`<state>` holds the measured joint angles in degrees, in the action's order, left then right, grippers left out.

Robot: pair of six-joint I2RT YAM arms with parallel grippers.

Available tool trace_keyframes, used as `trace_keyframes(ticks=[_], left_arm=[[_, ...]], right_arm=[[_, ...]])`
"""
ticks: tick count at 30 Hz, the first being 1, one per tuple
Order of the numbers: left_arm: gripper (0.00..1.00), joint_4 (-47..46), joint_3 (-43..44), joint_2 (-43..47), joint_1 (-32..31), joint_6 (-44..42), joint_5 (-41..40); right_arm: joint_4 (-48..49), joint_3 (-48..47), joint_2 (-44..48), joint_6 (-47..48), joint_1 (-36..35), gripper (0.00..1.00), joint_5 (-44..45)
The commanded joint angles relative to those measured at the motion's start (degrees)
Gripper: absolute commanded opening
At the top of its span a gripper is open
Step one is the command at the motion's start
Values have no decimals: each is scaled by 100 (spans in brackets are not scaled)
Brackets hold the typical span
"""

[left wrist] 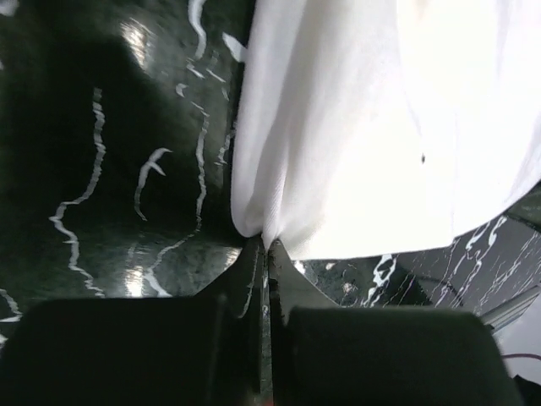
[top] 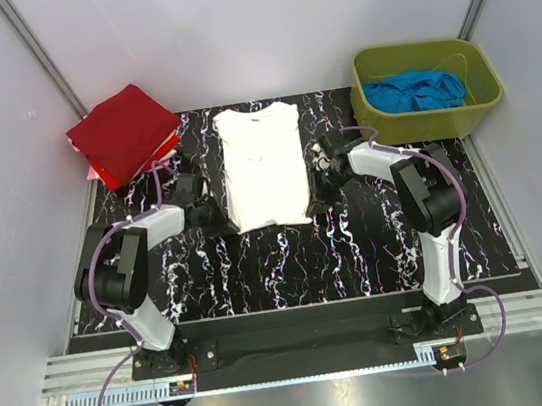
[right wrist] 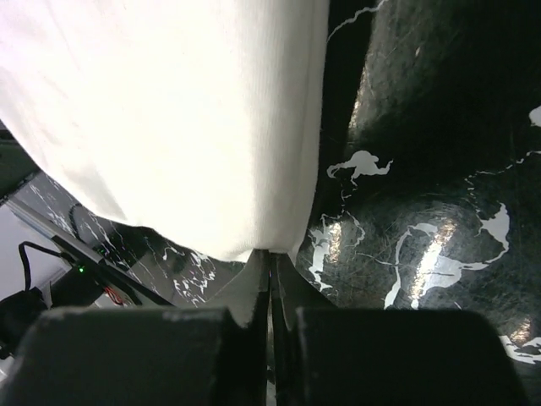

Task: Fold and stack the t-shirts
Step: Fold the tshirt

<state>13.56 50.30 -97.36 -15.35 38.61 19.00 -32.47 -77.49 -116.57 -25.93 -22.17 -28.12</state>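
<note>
A white t-shirt (top: 263,164) lies on the black marbled table (top: 289,261), its sides folded in to a long strip, collar at the far end. My left gripper (top: 220,213) is shut on the shirt's near left edge; in the left wrist view the fingertips (left wrist: 267,247) pinch the white cloth (left wrist: 355,127). My right gripper (top: 319,194) is shut on the near right edge; in the right wrist view the fingertips (right wrist: 270,255) pinch the white cloth (right wrist: 186,118). A folded red t-shirt (top: 125,131) lies on a pink one (top: 95,171) at the far left.
An olive-green bin (top: 427,90) holding blue cloth (top: 415,92) stands at the far right. White walls close in the back and sides. A metal rail (top: 301,345) runs along the near edge by the arm bases.
</note>
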Motion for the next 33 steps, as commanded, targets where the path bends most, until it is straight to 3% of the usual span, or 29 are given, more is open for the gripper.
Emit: trace_keyframes(ticks=[1, 7, 12, 16, 21, 26, 33], left_arm=[[0, -47, 173, 94, -231, 41, -107], [0, 375, -82, 814, -731, 164, -371], [0, 735, -837, 2009, -1389, 541, -591], [0, 1016, -1574, 3333, -2014, 1348, -827], [0, 1684, -1814, 4540, -3023, 2377, -1161], [0, 2763, -1191, 5341, -3483, 2783, -1505], [4, 3872, 242, 4815, -3474, 2345, -1891]], right_arm=[[355, 146, 249, -87, -50, 0, -133], [83, 953, 1179, 9, -33, 0, 166], [-119, 1964, 2443, -122, -33, 0, 210], [-321, 2904, 3508, -657, -33, 0, 10], [-865, 3433, 5133, -1220, -147, 0, -229], [-1709, 3329, 6381, -1607, -164, 0, -317], [-2000, 2635, 6314, -1582, -156, 0, -221]])
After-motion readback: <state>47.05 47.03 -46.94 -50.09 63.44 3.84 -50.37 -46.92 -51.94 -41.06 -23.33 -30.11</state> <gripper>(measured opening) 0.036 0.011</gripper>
